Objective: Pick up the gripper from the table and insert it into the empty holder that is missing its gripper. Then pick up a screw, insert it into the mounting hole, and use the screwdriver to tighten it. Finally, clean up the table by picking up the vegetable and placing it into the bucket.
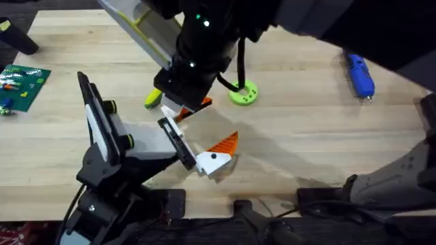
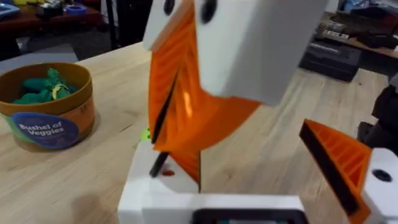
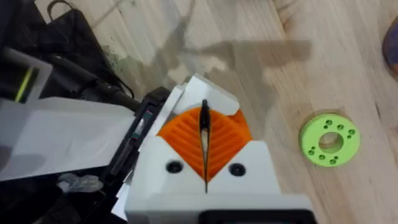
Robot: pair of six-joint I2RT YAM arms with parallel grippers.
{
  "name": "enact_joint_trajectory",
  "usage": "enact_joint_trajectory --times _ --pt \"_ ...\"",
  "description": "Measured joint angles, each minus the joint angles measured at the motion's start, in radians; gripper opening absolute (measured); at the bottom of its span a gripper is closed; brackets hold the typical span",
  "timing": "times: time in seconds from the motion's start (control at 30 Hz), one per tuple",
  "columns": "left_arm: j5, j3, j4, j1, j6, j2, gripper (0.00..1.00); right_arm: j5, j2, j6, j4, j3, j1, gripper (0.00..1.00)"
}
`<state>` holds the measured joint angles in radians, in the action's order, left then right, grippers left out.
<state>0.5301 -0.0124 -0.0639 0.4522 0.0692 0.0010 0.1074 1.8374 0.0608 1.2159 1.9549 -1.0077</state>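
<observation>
1. Two orange ribbed pads of the right hand [image 3: 205,163] are pressed together, just beside a lime-green ring [image 3: 329,139].
2. Left hand [image 2: 261,155] is spread over the wooden bench [image 1: 306,129].
3. Blue plastic screwdriver [image 1: 360,75] lies well apart.
4. Yellow vegetable [image 1: 152,99] lies under the right arm.

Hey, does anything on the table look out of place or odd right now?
Nothing looks spilled or damaged. The yellow vegetable lies on the table beside the arm, not in the bucket, and the blue screwdriver lies alone at the far right.
</observation>
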Motion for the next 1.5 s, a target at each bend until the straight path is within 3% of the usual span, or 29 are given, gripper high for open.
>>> enact_joint_trajectory --times 1.5 --pt "0.0 0.0 0.0 0.0 0.0 0.0 0.984 -0.006 -0.045 0.0 0.025 0.0 0.0 0.012"
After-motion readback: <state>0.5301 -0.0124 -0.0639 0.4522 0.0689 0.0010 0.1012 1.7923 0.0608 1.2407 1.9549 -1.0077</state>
